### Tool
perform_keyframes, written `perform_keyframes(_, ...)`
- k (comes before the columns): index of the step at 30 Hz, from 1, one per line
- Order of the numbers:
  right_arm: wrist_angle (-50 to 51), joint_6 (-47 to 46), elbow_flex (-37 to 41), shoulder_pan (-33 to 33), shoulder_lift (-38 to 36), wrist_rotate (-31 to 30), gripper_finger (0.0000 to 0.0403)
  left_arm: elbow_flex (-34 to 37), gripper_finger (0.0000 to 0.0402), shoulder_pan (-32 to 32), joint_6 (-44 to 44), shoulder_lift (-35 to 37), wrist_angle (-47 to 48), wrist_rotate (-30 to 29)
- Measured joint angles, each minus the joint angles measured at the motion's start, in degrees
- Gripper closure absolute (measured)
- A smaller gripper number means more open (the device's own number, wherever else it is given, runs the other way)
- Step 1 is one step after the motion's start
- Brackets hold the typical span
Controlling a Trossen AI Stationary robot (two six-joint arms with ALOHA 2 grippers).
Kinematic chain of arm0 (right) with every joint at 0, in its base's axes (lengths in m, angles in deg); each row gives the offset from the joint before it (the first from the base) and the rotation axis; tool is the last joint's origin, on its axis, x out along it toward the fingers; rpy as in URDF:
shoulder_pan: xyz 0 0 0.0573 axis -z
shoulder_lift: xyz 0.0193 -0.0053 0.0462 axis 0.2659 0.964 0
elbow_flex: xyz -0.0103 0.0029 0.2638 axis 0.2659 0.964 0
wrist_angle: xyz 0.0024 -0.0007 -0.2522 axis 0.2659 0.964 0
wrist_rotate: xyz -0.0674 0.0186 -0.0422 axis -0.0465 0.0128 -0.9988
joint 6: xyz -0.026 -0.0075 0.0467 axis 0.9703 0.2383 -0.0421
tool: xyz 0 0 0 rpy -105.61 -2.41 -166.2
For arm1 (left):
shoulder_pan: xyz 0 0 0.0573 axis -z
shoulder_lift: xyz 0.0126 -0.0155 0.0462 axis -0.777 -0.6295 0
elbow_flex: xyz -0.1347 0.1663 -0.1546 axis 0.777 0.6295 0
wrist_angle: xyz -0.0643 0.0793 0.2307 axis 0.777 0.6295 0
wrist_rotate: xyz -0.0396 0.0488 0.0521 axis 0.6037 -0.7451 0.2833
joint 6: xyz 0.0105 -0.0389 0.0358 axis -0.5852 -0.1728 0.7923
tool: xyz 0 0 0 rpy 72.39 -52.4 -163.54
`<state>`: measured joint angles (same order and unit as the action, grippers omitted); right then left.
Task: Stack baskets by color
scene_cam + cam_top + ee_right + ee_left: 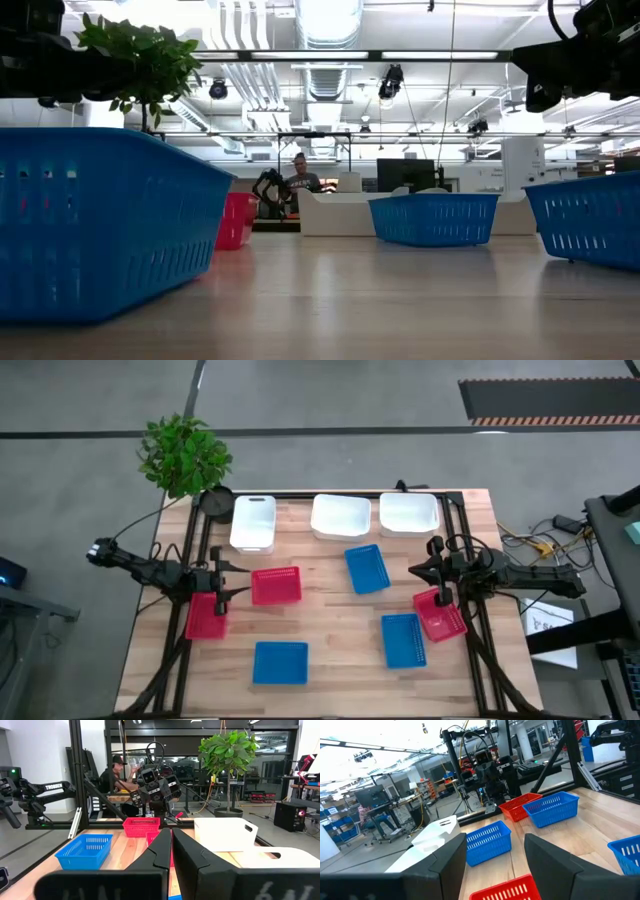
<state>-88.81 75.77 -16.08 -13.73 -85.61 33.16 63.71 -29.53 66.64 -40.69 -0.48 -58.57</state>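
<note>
Three white baskets [252,522], [340,516], [408,514] stand in a row along the table's far edge. Three red baskets [276,585], [206,615], [440,615] and three blue baskets [367,569], [403,639], [280,662] lie scattered singly on the wood. My left gripper [226,588] [495,865] hangs open and level at the left edge, between two red baskets, with nothing between its fingers. My right gripper [436,582] [171,851] hangs shut at the right edge, above the right red basket, holding nothing.
A potted plant [185,455] stands at the far left corner. A black frame [452,510] borders the table's sides. In the low view a blue basket [100,225] stands close at the near edge. A person [116,775] sits beyond the table's left side.
</note>
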Motion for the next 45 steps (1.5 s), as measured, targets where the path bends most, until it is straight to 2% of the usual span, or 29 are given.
perform_keyframes(35,0.0,0.0,0.0,0.0,0.0,0.0,0.0394,0.0,0.0217,0.0,0.0,0.0,0.0,0.0)
perform_keyframes(41,0.0,-11.6,0.0,0.0,0.0,0.1,0.0394,0.0,0.0217,0.0,0.0,0.0,0.0,0.0)
perform_keyframes(45,0.0,-12.9,0.0,0.0,0.0,0.1,0.0394,0.0,0.0217,0.0,0.0,0.0,0.0,0.0)
